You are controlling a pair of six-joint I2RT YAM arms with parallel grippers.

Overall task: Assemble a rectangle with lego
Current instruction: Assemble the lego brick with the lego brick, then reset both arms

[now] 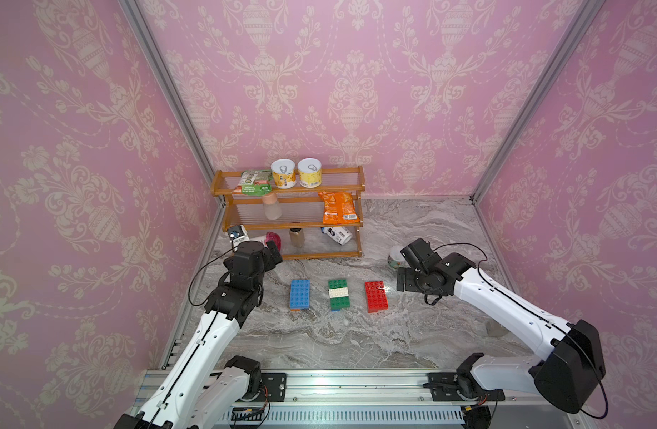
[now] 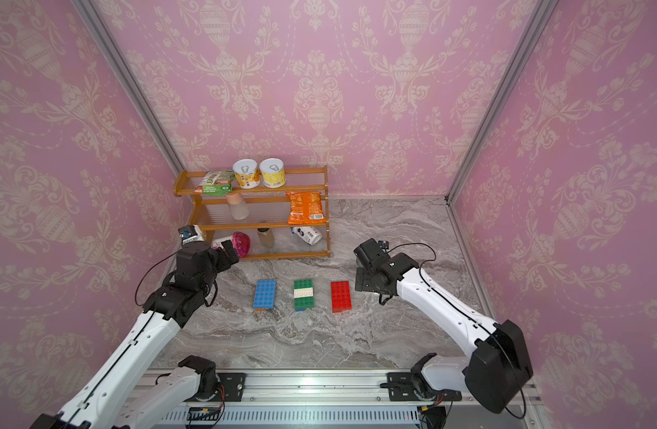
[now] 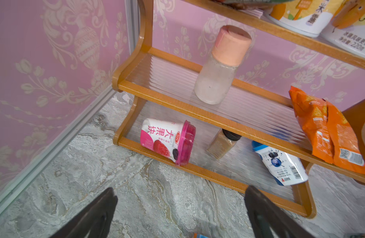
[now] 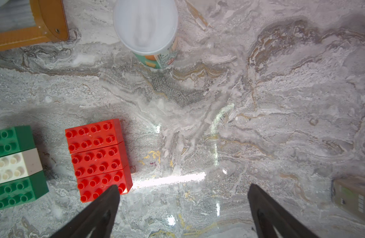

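Three lego slabs lie in a row mid-table in both top views: a blue one (image 1: pixel 299 294) (image 2: pixel 264 294), a green-white-green one (image 1: pixel 338 294) (image 2: pixel 304 294) and a red one (image 1: pixel 376 296) (image 2: pixel 340 296). My left gripper (image 1: pixel 273 252) (image 3: pixel 180 190) hovers open left of and behind the blue slab, facing the shelf, with nothing between its fingers. My right gripper (image 1: pixel 404 268) (image 4: pixel 183 187) is open just right of the red slab (image 4: pixel 98 156), over bare marble. The right wrist view also catches the green-white slab (image 4: pixel 12 162).
A wooden shelf (image 1: pixel 293 200) at the back left carries cans, snack bags, bottles and a toppled yoghurt cup (image 3: pixel 167 140). A small cup (image 1: pixel 395 258) (image 4: pixel 148 31) stands behind the right gripper. A flat object (image 1: pixel 494 328) lies near the right wall.
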